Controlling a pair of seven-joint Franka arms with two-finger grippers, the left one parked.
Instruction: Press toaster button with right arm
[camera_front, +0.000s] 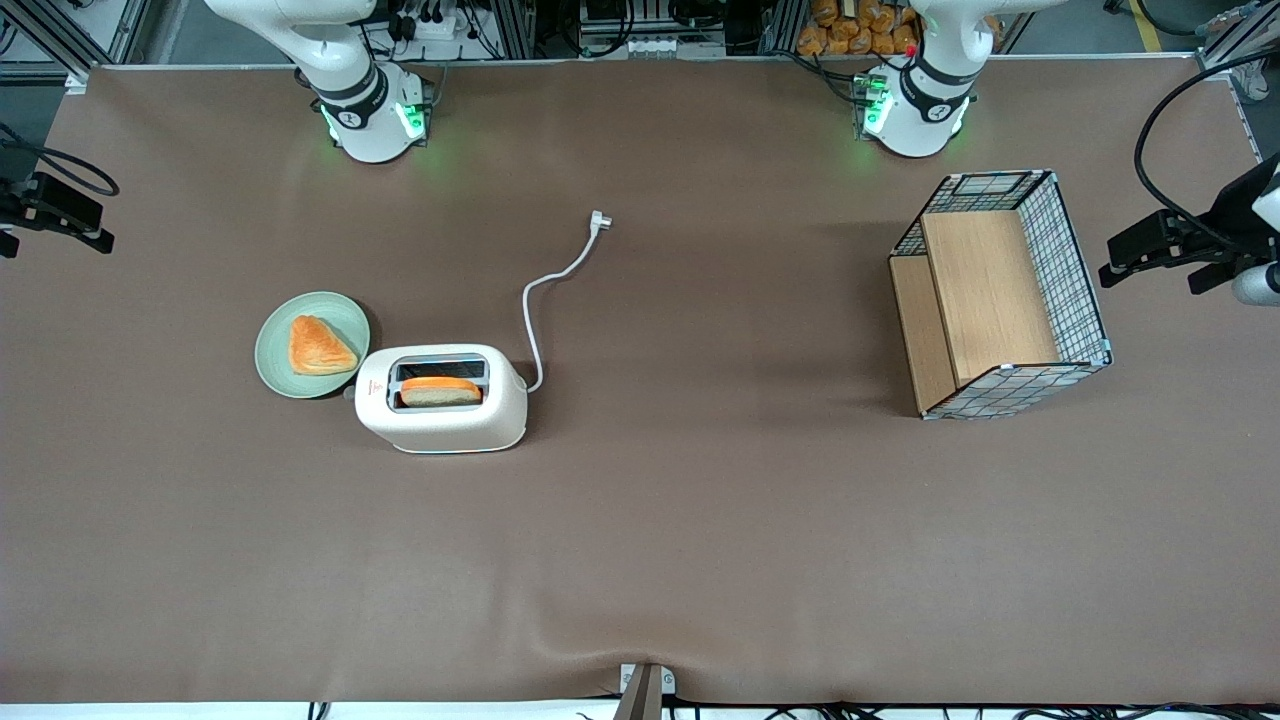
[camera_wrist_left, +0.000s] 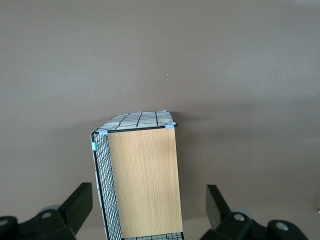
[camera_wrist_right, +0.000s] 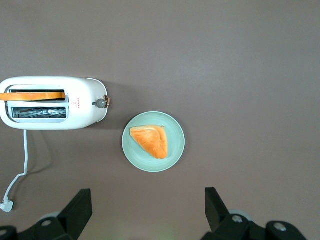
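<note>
I'm at the very start of the approach: my pincer (camera_wrist_right: 145, 212) hangs high over the table (camera_front: 700, 520), released with its fingers spread wide and holding nothing, well apart from the toaster (camera_front: 441, 399). The toaster button (camera_wrist_right: 101, 103) juts from the toaster's narrow end face, at about three o'clock from the slots in the right wrist view, just beside the green plate (camera_wrist_right: 176, 130) carrying a pastry. Next I'd judge I must descend, line up over that tab and push it down.
</note>
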